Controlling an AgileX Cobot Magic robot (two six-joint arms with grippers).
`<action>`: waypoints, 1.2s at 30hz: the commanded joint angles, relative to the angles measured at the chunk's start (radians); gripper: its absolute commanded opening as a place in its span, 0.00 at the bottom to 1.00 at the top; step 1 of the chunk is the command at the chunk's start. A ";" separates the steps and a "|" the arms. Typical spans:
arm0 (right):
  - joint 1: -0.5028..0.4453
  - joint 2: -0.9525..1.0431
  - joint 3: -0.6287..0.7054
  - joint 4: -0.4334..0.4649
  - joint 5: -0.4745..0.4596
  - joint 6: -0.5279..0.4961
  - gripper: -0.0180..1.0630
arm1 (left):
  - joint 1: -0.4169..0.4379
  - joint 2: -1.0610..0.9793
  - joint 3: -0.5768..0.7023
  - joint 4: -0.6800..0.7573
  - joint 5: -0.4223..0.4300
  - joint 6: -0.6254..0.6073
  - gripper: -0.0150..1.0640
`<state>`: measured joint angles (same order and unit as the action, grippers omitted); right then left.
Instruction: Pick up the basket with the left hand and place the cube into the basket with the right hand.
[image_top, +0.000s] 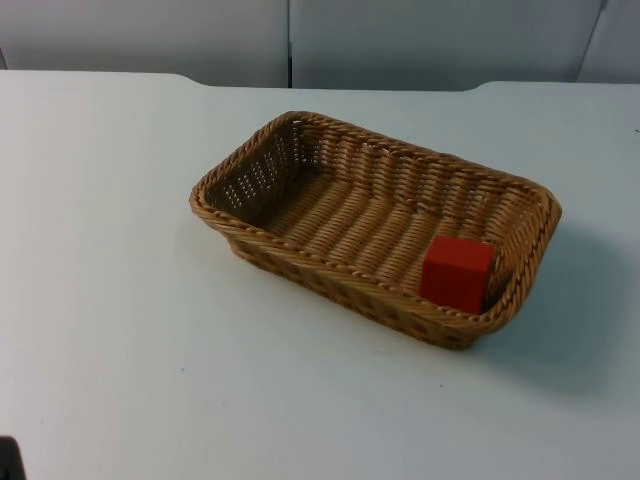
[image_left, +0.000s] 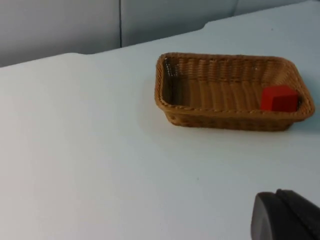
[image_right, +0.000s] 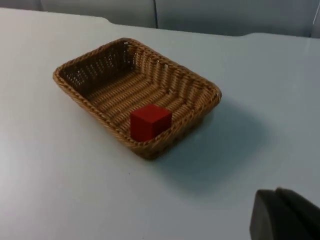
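Observation:
A brown woven basket (image_top: 300, 255) stands on the white table, slightly right of the middle in the top view. A red cube (image_top: 457, 272) lies inside it, against the wall at its near right corner. Nothing touches the basket. My left gripper (image_left: 287, 215) hangs well back from the basket (image_left: 225, 113) and the cube (image_left: 279, 98), above bare table. My right gripper (image_right: 285, 215) is likewise far from the basket (image_right: 95, 112) and the cube (image_right: 150, 121). Both arms wait away from the basket.
The white table (image_top: 120, 300) spreads wide around the basket on all sides. It ends at the grey partition wall (image_top: 420, 40) behind. A small black part (image_top: 8, 460) sits at the lower left corner of the top view.

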<state>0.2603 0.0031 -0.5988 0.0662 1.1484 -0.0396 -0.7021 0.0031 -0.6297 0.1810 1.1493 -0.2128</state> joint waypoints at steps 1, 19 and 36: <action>-0.008 -0.003 0.031 0.012 -0.011 -0.021 0.01 | 0.001 -0.003 0.039 -0.029 -0.025 0.015 0.01; -0.008 -0.003 0.064 0.013 -0.027 -0.076 0.01 | 0.001 -0.003 0.112 -0.056 -0.062 0.029 0.01; -0.008 -0.003 0.087 0.017 -0.066 -0.079 0.01 | 0.001 -0.003 0.112 -0.032 -0.062 0.029 0.01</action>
<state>0.2603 0.0031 -0.5171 0.0789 1.0955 -0.1129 -0.7021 0.0031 -0.5221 0.1468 1.1009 -0.1843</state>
